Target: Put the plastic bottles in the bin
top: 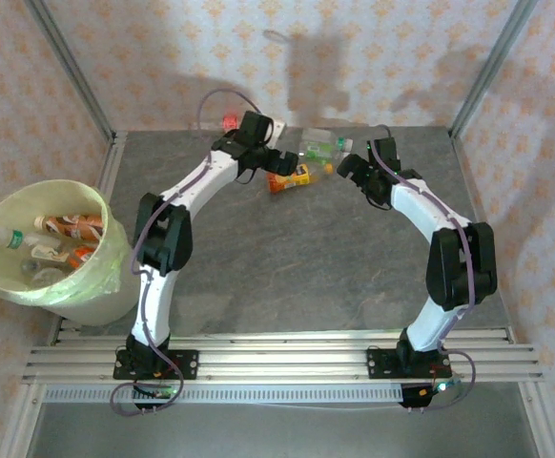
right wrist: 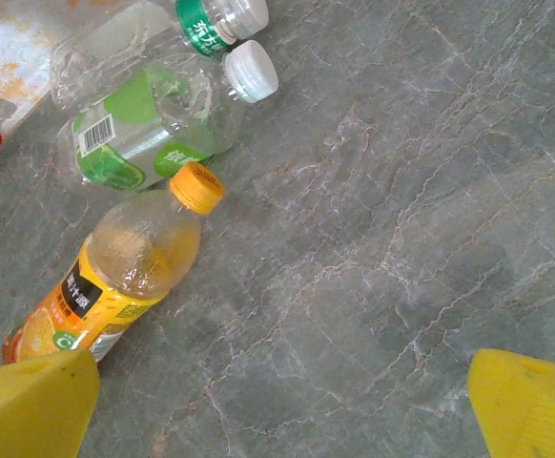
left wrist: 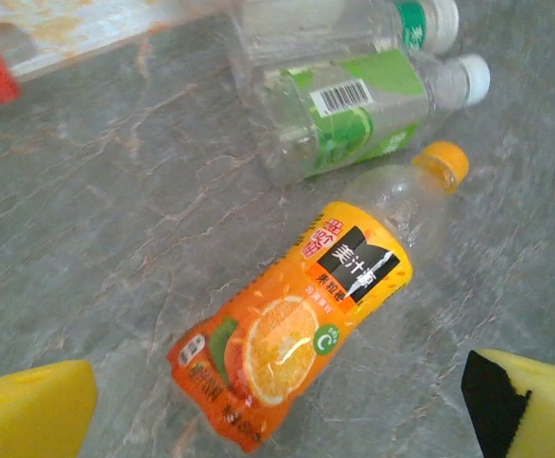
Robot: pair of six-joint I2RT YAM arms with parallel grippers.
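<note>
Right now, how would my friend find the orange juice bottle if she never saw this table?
Look at the grey table, toward its far edge, where a few bottles lie together. The orange juice bottle lies on its side, nearest of them. Only it has an orange cap and an orange-slice picture; the green-labelled bottle beside it has a white cap.
</note>
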